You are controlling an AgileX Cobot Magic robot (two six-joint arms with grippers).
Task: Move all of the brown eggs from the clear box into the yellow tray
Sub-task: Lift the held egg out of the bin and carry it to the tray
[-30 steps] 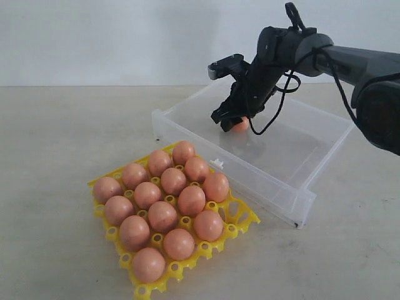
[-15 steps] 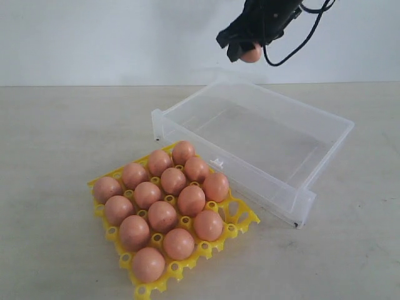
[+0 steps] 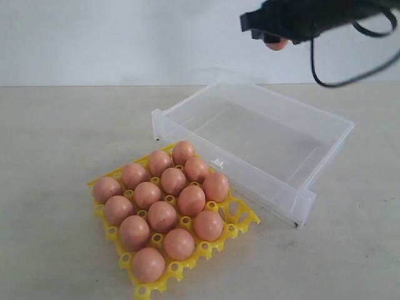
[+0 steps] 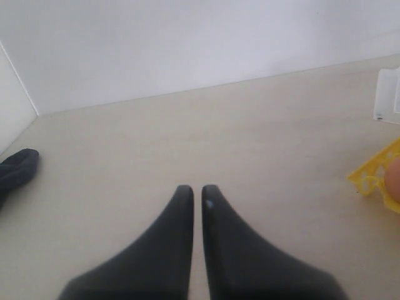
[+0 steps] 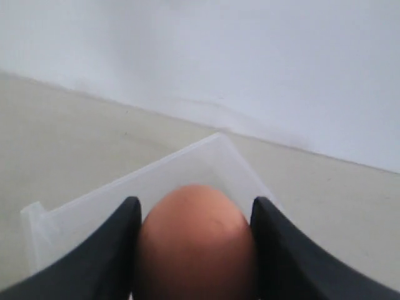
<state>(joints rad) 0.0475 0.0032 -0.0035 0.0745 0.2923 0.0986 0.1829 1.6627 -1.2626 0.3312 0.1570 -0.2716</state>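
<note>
lower left of the exterior frame: the bright yellow openwork plastic egg tray (image 3: 245,220) carries fifteen smooth orange-brown eggs (image 3: 162,216), one cup bare at its right corner. behind it, mid-frame, the shallow transparent plastic box (image 3: 250,177) looks empty on the pale bench (image 3: 56,137). upper right, the right jaws clasp one last brown egg (image 3: 275,44) high above the box; only its placing seems left. the left jaws are pressed together, holding nothing.

Left gripper (image 4: 192,190): jaws pressed together, holding nothing.
Right gripper (image 3: 275,40): raised high, arm stretched level, jaws clamped on an egg (image 5: 195,244).
</note>
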